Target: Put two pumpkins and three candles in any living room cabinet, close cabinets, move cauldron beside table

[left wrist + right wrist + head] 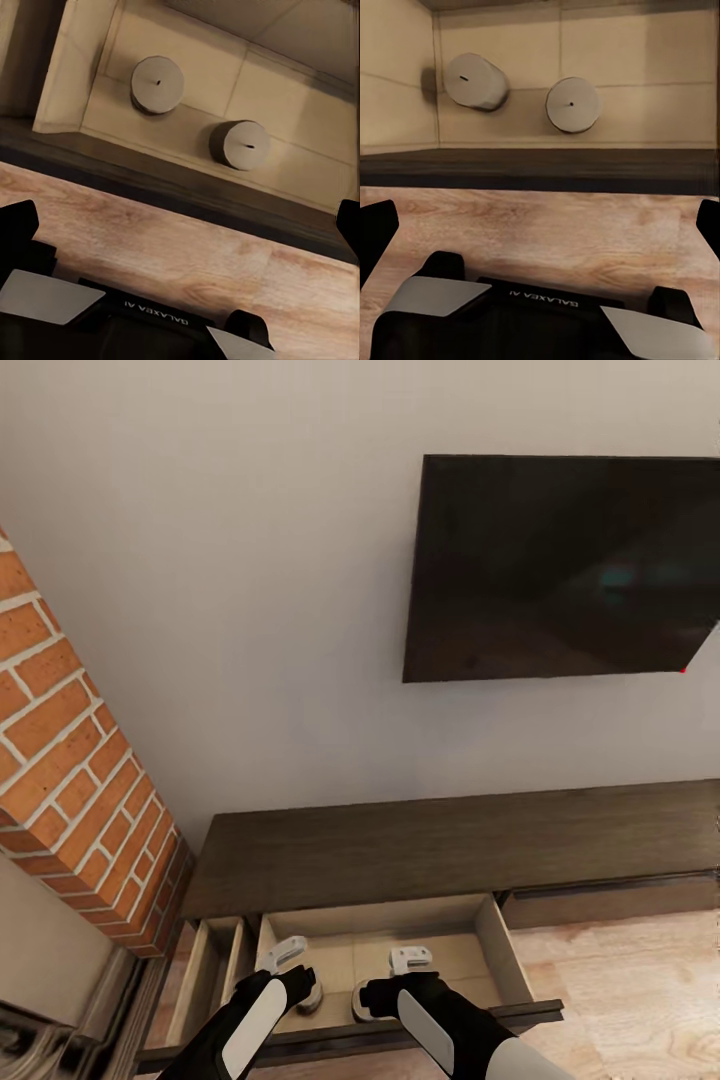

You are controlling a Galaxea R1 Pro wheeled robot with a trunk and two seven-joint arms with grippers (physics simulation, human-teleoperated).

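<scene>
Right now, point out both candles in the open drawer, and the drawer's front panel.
First candle (471, 77), right wrist view, flat top.
Second candle (572, 103), right wrist view, flat top by the wick.
Drawer front (540, 169), right wrist view, dark upper edge.

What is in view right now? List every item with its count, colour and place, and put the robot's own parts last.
candles: two, greyish-tan, upright on the floor of the open drawer, apart from each other.
cabinet: one, dark brown wood grain, low against the wall under the TV; its wide drawer is pulled out, pale inside, and a narrower drawer beside it is also out.
TV: one, black, on the wall above the cabinet.
wall: pale grey.
brick column: one, orange-red, to the left of the cabinet.
floor: light wood, in front of the cabinet.
left tool: open, empty, above the drawer's front.
right tool: open, empty, above the drawer's front.
</scene>
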